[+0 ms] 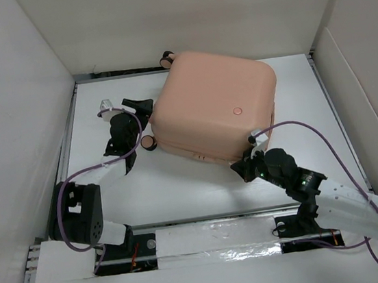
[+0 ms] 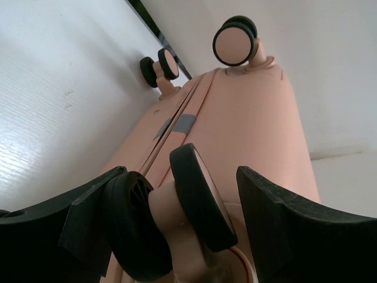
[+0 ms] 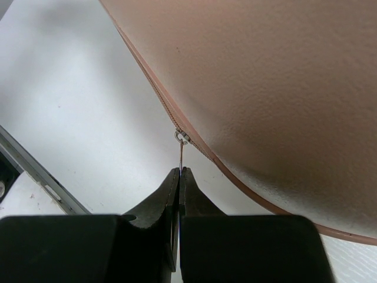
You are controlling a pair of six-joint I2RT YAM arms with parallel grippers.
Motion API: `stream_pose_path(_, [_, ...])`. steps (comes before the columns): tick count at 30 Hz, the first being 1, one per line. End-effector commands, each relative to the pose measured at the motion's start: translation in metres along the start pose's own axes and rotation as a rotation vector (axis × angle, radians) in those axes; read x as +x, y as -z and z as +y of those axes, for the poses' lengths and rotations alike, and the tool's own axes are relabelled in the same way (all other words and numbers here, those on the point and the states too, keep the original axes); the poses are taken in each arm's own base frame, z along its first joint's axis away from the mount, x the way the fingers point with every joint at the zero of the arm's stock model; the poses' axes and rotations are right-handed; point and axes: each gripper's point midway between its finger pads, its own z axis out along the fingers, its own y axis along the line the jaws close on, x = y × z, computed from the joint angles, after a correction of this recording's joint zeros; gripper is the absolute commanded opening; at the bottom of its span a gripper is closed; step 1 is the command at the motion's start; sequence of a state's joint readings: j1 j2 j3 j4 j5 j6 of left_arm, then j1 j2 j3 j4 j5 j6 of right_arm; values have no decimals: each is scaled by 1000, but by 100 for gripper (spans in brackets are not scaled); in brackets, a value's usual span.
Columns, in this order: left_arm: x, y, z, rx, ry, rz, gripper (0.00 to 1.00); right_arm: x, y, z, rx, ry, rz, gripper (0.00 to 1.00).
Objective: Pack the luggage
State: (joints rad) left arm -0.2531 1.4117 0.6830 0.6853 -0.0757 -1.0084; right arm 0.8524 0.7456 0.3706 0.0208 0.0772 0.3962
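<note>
— Where do we have the luggage (image 1: 215,104)?
— It lies closed and flat on the white table (image 1: 181,191), toward the far edge and turned at an angle. Its shell and the round button mark (image 1: 237,111) face up. One wheel pair (image 1: 167,58) pokes out near the back wall (image 1: 180,11).
— And the room around us?
— We see plain off-white panels on three sides, boxing the table in. A metal rail (image 1: 205,219) runs along the near edge. In front of it is a white ledge with a strip of shiny tape (image 1: 223,251).
— What do we make of the left gripper (image 2: 182,177)?
— Its fingers (image 2: 88,215) are spread, straddling the caster (image 2: 197,200) on the suitcase's left side. We see a gap beside one finger, and the other looks to touch the wheel.
— The right gripper (image 3: 178,177)?
— Its fingers are pressed together, pinching the thin metal zip pull (image 3: 180,156) at the near-right corner. The zipper (image 3: 153,88) runs off along the seam, above bare white tabletop.
</note>
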Motion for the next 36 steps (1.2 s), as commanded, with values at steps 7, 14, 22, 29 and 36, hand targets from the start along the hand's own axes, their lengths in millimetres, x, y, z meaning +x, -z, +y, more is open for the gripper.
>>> stream_pose_path(7, [-38, -8, -31, 138, 220, -70, 73, -2, 1, 23, -108, -5, -16, 0])
stream_pose_path(14, [-43, -12, -36, 142, 227, -72, 72, 1, 0, 22, -107, -8, -12, 0])
stream_pose_path(22, [-26, -18, -36, 141, 228, 21, 69, -1, 0, 22, -110, -9, -20, 0])
stream_pose_path(29, [-27, -17, -41, 153, 247, 24, 48, -3, -2, 23, -110, -1, -19, 0])
stream_pose_path(36, [-24, -13, -49, 221, 220, 40, 0, -14, -2, 31, -129, -14, -53, 0])
